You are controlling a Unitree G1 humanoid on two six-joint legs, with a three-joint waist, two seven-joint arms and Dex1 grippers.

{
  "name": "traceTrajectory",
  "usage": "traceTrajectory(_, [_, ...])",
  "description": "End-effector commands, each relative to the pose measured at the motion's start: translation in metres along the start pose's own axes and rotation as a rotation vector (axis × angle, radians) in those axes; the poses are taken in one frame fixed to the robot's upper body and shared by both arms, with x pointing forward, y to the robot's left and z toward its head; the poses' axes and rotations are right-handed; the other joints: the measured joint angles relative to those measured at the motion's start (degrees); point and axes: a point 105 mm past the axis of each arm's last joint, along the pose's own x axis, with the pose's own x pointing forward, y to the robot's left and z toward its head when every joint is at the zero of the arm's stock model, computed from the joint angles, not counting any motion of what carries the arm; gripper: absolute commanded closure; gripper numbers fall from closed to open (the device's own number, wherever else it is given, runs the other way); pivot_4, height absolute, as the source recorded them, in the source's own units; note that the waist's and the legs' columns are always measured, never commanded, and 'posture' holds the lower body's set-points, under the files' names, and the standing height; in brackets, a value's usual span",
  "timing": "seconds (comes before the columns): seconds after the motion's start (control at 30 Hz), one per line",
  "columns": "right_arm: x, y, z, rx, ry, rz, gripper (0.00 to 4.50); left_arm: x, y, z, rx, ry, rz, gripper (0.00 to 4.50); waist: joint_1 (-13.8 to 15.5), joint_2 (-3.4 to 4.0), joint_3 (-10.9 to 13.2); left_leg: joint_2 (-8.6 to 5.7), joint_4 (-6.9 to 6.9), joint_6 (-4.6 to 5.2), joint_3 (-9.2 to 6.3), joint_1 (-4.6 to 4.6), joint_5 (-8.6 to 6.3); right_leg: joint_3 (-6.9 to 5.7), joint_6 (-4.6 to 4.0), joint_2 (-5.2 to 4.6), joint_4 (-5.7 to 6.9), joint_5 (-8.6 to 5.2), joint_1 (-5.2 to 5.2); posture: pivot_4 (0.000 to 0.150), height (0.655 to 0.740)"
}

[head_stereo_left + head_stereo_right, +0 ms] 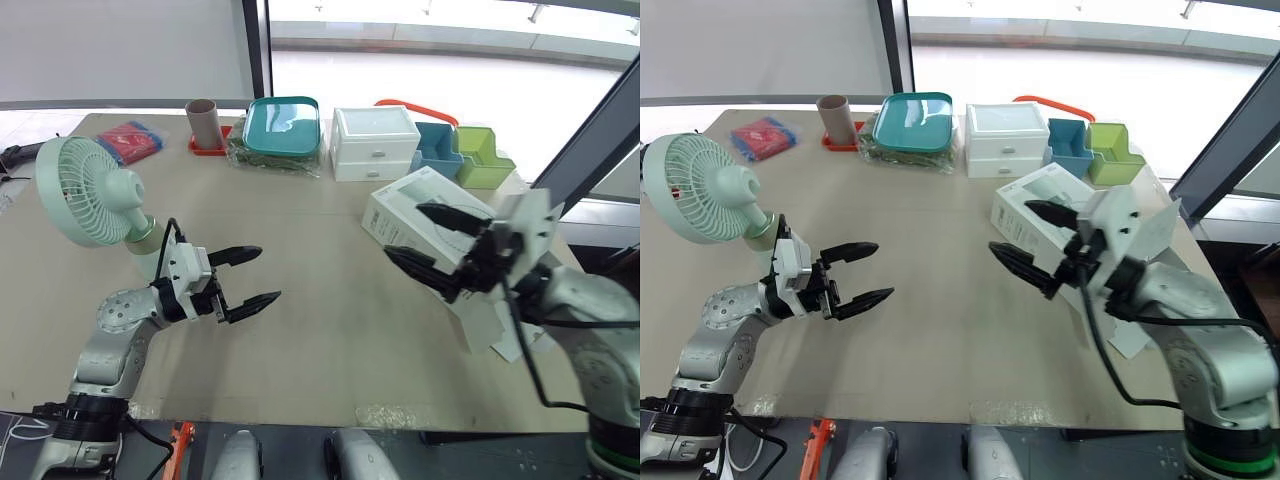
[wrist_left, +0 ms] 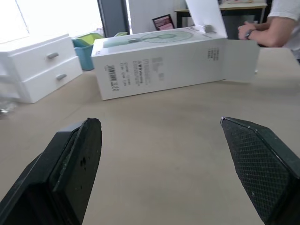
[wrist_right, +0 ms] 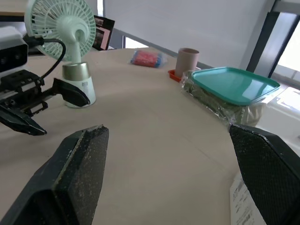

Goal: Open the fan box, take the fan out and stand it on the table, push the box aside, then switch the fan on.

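**Top-heavy fan at the left edge, open box at the right edge**

The mint green fan [image 1: 85, 195] is out of its packaging and stands upright on its small round base near the left side of the table [image 1: 330, 330]. It has a wide head on a narrow foot, so it looks easy to tip. The left gripper [image 1: 268, 272] hangs just beside that base with its fingers spread wide and nothing between them, pointing away from the fan toward mid-table. Turning back for the switch is the risky part. A hard or off-centre press could rock the fan over or slide it toward the near edge, and the black cable at the wrist runs close enough to the base to snag it.

The middle of the table is bare, so there is little to hit there.

On the right lies the white fan box [image 1: 405, 195], slanted, with its open end and loose flap toward the right edge. The right gripper [image 1: 403, 230] is over it, fingers parted and grasping nothing; I cannot tell whether they touch the cardboard. A shove outward could send the light, empty box off the table. A shove toward the back could drive it into the white drawer unit [image 1: 375, 143] or the green organiser [image 1: 482, 158] close behind. A person's hand [image 2: 247, 32] shows beyond the box.
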Motion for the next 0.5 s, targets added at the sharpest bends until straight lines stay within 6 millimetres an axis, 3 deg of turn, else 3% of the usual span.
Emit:
traceTrajectory(0.03, [0.018, 0.016, -0.016, 0.010, 0.000, 0.061, 0.05, -0.005, -0.004, 0.007, 0.043, -0.021, 0.055, 0.00, -0.06, 0.01, 0.00, 0.00, -0.01, 0.00, -0.01, -0.02, 0.00, 0.00, 0.00, 0.00, 0.01, 0.00, -0.03, 0.150, 0.7400])
traceTrajectory(0.2, [0.033, 0.013, -0.021, 0.043, -0.039, 0.081, 0.05, -0.010, -0.006, 0.016, 0.085, -0.034, 0.131, 0.00, -0.08, 0.00, 0.01, 0.01, 0.02, 0.00, -0.02, -0.03, 0.00, -0.02, -0.03, 0.00, 0.02, 0.02, -0.04, 0.150, 0.7400])
traceTrajectory(0.4, [0.057, 0.012, -0.034, 0.069, -0.049, 0.131, 0.05, -0.024, -0.021, 0.055, 0.148, -0.105, 0.252, 0.00, -0.13, -0.01, 0.01, 0.08, 0.02, -0.01, -0.01, 0.00, 0.01, 0.00, -0.05, 0.05, 0.03, 0.05, -0.04, 0.150, 0.7400])
traceTrajectory(0.5, [0.075, 0.017, -0.044, 0.090, -0.045, 0.200, 0.05, -0.043, -0.043, 0.072, 0.100, -0.141, 0.403, 0.00, -0.67, -0.02, 0.01, 0.14, 0.00, 0.01, 0.04, 0.02, -0.01, 0.05, -0.07, 0.04, 0.02, 0.06, -0.06, 0.150, 0.7400])
